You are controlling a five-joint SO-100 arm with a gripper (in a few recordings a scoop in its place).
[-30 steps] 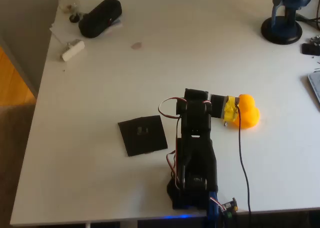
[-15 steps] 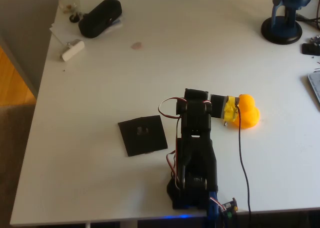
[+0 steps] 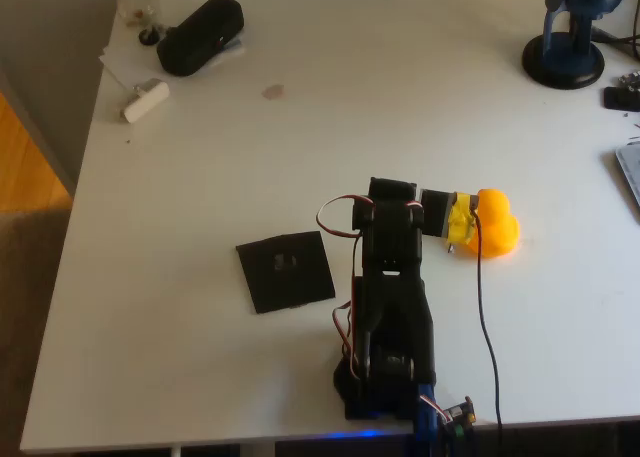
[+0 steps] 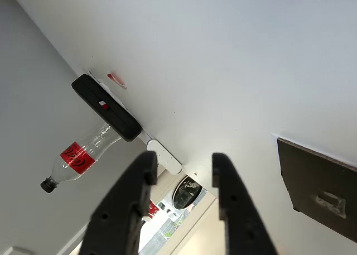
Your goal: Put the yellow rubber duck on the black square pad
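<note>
Fingers point(image 4: 131, 205) of the claw point(image 4: 184, 168) stand spread, nothing between them. Overhead, the claw point(image 3: 462, 222) sits against the duck point(image 3: 497, 223) on the table point(image 3: 400, 97); pad point(image 3: 286, 271) lies well left, case point(image 3: 200, 35) far off.

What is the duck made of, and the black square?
The yellow rubber duck looks like soft rubber or plastic: smooth, rounded and evenly bright orange-yellow. The black square pad seems thin foam, rubber or card: flat, matte, no shine. Hard to be sure.
</note>
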